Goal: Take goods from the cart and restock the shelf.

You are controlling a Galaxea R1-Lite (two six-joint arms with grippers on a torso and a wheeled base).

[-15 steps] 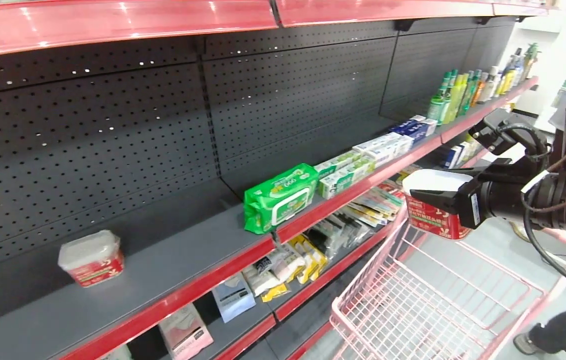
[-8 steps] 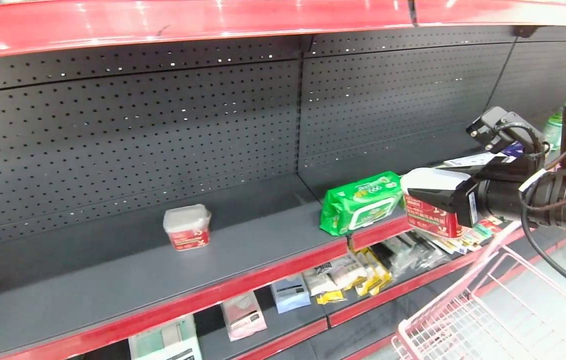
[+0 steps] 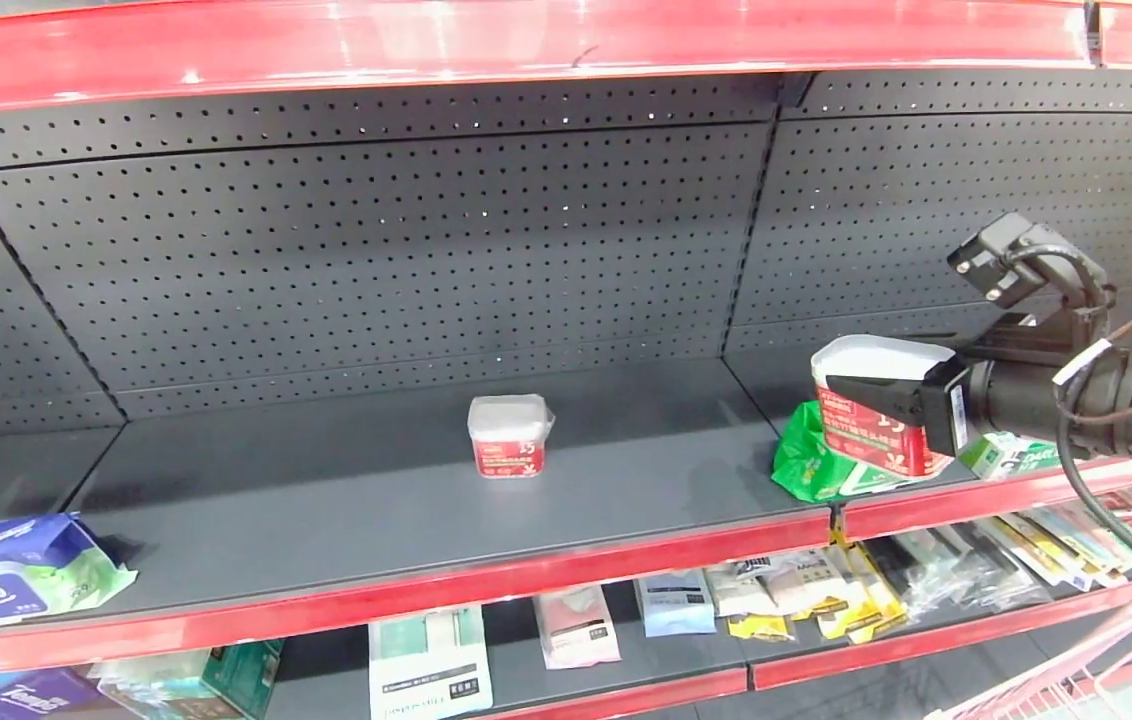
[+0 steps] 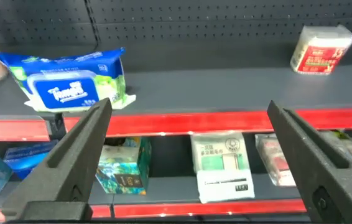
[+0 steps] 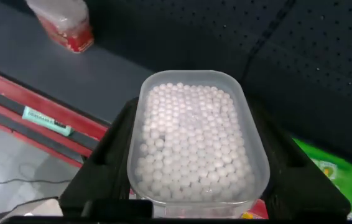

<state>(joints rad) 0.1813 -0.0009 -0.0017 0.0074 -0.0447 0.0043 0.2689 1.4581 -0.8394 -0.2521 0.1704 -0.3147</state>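
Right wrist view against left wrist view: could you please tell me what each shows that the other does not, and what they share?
Right wrist view adds: the held tub, seen from above and full of white beads, clamped in the right gripper, with a green pack beyond. Left wrist view adds: the open left gripper, a blue pack on the shelf, and packets on the level below. Shared: the shelf tub standing on that shelf.
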